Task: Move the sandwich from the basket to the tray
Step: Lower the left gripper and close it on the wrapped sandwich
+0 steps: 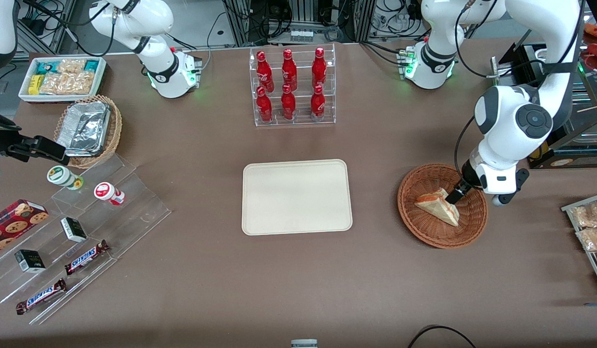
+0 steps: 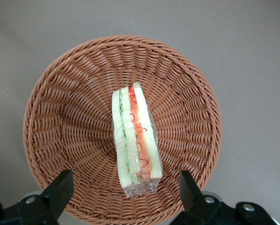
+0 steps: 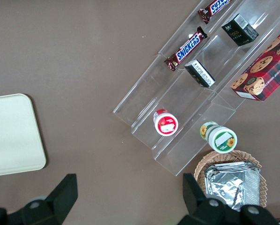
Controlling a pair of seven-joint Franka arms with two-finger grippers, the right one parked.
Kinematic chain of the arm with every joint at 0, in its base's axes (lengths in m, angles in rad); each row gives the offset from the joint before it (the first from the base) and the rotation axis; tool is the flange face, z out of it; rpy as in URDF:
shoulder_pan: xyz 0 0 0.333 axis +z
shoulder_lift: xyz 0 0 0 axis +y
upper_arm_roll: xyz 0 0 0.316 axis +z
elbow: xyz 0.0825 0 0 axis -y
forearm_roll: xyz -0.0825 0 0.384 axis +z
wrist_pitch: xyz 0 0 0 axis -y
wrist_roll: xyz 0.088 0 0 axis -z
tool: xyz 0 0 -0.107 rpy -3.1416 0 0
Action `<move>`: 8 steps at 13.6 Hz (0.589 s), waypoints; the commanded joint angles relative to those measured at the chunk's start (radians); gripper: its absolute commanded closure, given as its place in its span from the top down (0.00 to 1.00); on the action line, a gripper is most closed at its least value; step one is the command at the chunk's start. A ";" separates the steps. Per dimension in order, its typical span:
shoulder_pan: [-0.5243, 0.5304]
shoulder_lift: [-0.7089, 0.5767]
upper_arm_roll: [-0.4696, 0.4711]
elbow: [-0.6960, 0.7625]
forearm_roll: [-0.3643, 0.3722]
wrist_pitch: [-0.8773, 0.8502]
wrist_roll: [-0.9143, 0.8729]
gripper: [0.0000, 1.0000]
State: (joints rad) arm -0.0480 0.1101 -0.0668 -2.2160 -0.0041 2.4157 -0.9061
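The sandwich is a wrapped wedge of pale bread with red and green filling, lying in the reddish-brown wicker basket toward the working arm's end of the table. My left gripper hangs over the basket well above the sandwich. In the left wrist view the gripper is open wide, its black fingers still high above the basket and the sandwich. The cream-white tray lies flat at the table's middle, with nothing on it.
A clear rack of red bottles stands farther from the front camera than the tray. A wire rack of snack packets lies at the working arm's end. Clear stepped shelves with snacks and a tan basket of foil containers lie toward the parked arm's end.
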 commanded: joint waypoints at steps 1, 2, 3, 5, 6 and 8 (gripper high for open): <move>-0.006 0.042 -0.019 -0.020 -0.001 0.078 -0.060 1.00; -0.006 0.063 -0.033 -0.020 -0.001 0.115 -0.076 1.00; -0.006 0.080 -0.039 -0.022 -0.001 0.132 -0.077 1.00; -0.006 0.091 -0.039 -0.030 0.001 0.135 -0.076 1.00; -0.004 0.089 -0.039 -0.039 0.003 0.135 -0.074 1.00; -0.001 0.086 -0.037 -0.056 0.007 0.135 -0.071 1.00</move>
State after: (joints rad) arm -0.0495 0.2120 -0.1061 -2.2425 -0.0041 2.5302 -0.9591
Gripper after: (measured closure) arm 0.000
